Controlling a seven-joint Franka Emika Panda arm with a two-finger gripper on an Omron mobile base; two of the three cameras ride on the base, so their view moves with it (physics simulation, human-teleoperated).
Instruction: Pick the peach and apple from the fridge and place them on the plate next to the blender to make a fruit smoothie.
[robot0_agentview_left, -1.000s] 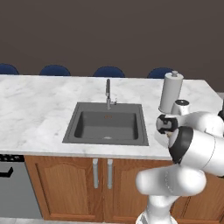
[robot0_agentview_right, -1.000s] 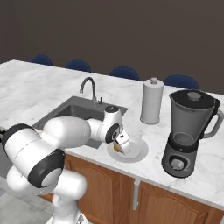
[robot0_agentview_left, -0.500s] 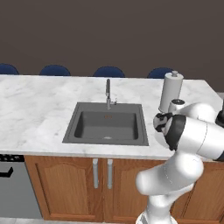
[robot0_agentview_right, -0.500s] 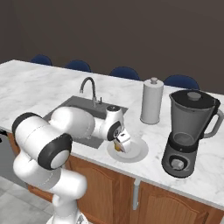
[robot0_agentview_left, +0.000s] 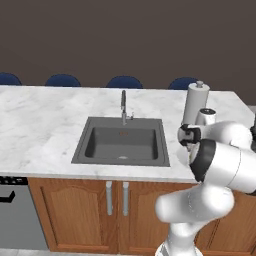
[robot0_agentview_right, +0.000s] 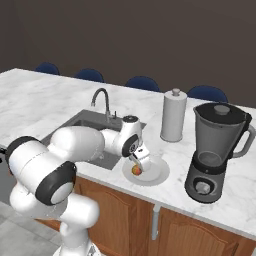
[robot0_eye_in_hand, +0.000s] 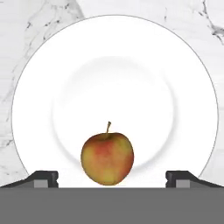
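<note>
Since a second ago the gripper (robot0_eye_in_hand: 112, 179) has spread its fingers wide, and the apple (robot0_eye_in_hand: 107, 159) now sits free on the plate (robot0_eye_in_hand: 183, 83) between the two fingertips, touching neither. From the right base camera, the apple (robot0_agentview_right: 136, 170) lies on the near left part of the plate (robot0_agentview_right: 156, 173), just under the hand. Beside the plate stands the blender (robot0_agentview_right: 215, 152), with a paper-towel roll (robot0_agentview_right: 173, 116) behind, and the sink (robot0_agentview_left: 122, 145) to the other side.

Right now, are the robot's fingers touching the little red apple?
Apart. The hand view shows both fingers spread wide, with bare white plate between them and the apple.
</note>
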